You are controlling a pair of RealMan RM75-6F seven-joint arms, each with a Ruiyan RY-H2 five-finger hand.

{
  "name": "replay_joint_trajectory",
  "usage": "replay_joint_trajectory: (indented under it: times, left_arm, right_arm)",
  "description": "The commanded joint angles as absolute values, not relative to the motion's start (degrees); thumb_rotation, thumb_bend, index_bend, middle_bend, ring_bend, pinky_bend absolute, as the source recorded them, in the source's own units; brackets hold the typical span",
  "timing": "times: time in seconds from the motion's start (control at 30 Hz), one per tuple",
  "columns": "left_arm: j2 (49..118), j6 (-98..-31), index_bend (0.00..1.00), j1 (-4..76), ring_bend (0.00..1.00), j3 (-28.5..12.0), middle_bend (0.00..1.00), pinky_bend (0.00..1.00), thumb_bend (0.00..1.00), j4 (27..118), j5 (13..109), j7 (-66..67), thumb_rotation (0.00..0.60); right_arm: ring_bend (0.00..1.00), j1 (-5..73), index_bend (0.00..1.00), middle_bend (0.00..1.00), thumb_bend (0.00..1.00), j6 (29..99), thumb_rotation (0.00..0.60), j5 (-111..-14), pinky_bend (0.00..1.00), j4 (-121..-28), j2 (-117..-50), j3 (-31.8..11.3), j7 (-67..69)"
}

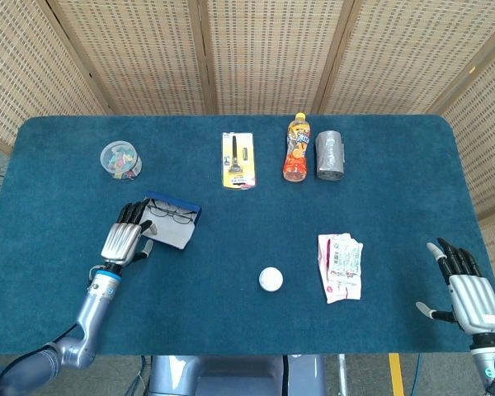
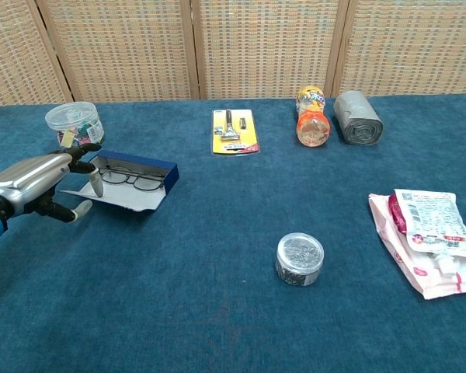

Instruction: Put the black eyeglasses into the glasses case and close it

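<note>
Glasses case [image 1: 175, 224] open on blue tabletop [image 1: 231, 247], left of centre; black eyeglasses [image 2: 133, 180] inside. Left hand [image 1: 124, 241] at case's left end, fingers touching grey lid flap [image 2: 113, 199], thumb spread. Right hand [image 1: 466, 295] open, empty, near tabletop's right edge

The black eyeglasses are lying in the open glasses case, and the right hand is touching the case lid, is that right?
Not quite: it is the left hand, not the right, that touches the lid of the glasses case. The chest view shows this. The black eyeglasses do lie in the open case.
</note>
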State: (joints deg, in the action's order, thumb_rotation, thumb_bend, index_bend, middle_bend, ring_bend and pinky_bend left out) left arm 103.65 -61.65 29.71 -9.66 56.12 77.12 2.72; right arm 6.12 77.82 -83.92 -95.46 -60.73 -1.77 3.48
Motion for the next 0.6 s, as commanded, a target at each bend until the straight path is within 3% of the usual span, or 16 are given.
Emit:
replay_joint_trajectory:
  times: [0.03,0.33,0.6]
  left_arm:
    - [104.28,-60.06,0.46,30.86,0.0,-10.66,0.0,0.0,0.47,55.5,75.54,4.16,0.6]
    - [105.24,-59.22,0.47,32.1,0.0,-11.5,0.0,0.0,0.48,54.28,74.04,4.69,0.6]
    - [103.29,-62.33,0.71,30.37,0.0,-9.29,0.0,0.0,0.5,56.34,76.24,3.27,0.6]
  right_arm:
    - [0.0,6.14,0.0,0.0,0.0,77.78,0.6,-83.91,0.0,-95.52,-60.69,-1.77,3.48]
    - [0.0,6.17,0.0,0.0,0.0,77.71,0.6,-83.92,0.0,-95.53,-60.63,-1.76,3.72]
    - [0.0,6.2,0.0,0.0,0.0,77.63,0.6,-83.98,0.0,-95.5,-60.58,-1.71,4.05]
